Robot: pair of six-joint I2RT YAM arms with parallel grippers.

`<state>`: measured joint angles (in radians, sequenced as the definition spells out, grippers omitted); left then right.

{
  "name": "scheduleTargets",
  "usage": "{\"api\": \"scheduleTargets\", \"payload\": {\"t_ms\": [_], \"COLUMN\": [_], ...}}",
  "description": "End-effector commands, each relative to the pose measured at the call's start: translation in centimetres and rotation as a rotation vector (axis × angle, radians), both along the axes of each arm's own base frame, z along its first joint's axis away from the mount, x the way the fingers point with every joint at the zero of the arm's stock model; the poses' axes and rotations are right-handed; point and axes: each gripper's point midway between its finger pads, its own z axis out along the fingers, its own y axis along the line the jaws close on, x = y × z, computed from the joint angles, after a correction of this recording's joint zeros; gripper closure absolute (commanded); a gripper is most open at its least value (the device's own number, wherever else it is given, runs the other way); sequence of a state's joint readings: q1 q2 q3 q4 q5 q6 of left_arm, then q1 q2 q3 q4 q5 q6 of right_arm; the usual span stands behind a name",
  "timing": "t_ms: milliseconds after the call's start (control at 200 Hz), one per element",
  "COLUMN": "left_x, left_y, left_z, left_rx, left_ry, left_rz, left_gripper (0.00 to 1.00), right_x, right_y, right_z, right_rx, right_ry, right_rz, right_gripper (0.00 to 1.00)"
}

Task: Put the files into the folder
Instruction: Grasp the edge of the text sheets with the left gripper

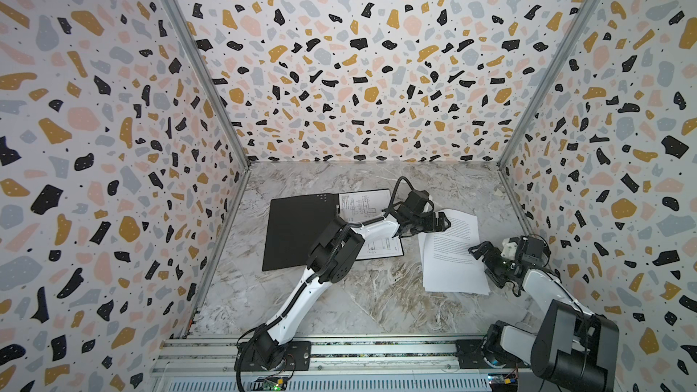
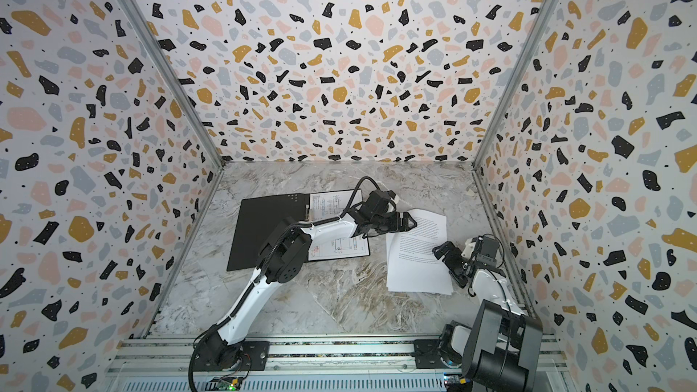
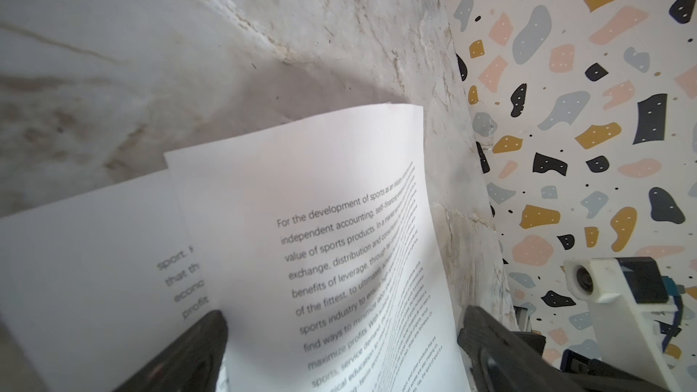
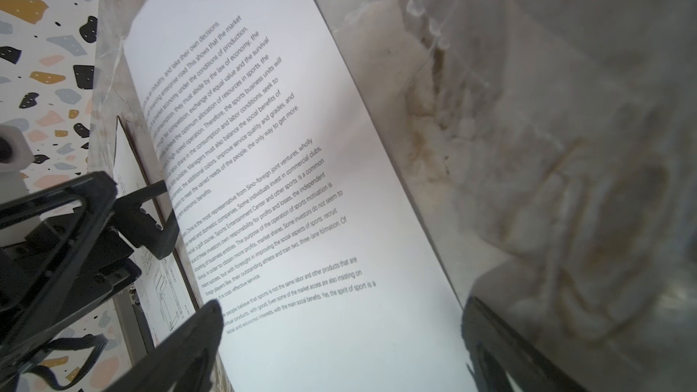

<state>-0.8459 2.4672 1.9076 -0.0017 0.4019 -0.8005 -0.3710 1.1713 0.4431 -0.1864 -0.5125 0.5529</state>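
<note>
The folder (image 1: 298, 231) (image 2: 264, 228) lies open at left centre, black inside up. A diagram sheet (image 1: 362, 205) (image 2: 332, 201) (image 4: 166, 288) rests on its right half, partly under my left arm. Two overlapping text sheets (image 1: 452, 258) (image 2: 415, 262) (image 3: 320, 201) (image 4: 283, 145) lie on the table to its right. My left gripper (image 1: 445, 222) (image 2: 411, 222) (image 3: 341, 320) is open over their far left corner, and the upper sheet curves up between its jaws. Open as well, my right gripper (image 1: 482, 263) (image 2: 449, 263) (image 4: 341, 307) straddles their right edge.
The marble table (image 1: 358, 296) is boxed in by terrazzo-patterned walls (image 1: 603, 182), the right one close behind my right arm. An aluminium rail (image 1: 377, 352) carrying both arm bases runs along the front edge.
</note>
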Motion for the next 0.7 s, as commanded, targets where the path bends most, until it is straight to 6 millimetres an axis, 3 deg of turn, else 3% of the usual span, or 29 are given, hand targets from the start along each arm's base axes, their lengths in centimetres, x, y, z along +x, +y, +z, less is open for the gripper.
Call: {"api": "scheduleTargets", "payload": {"t_ms": [0, 315, 696], "left_x": [-1.2, -1.2, -1.0], "left_y": [-0.3, -0.9, -1.3], "left_z": [0.9, 4.3, 5.5], "left_rx": [-0.042, -0.171, -0.212], "left_ry": [0.044, 0.068, 0.070], "left_rz": [-0.017, 0.013, 0.019], "left_gripper": [0.00, 0.00, 0.00], "right_x": [-1.3, -1.5, -1.0], "right_y": [0.7, 0.9, 1.6], "right_z": [-1.3, -1.6, -0.6], "right_rx": [0.026, 0.036, 0.072], "right_ry": [0.061, 0.061, 0.020], "right_rz": [0.006, 0.010, 0.040], "right_gripper": [0.01, 0.01, 0.00]}}
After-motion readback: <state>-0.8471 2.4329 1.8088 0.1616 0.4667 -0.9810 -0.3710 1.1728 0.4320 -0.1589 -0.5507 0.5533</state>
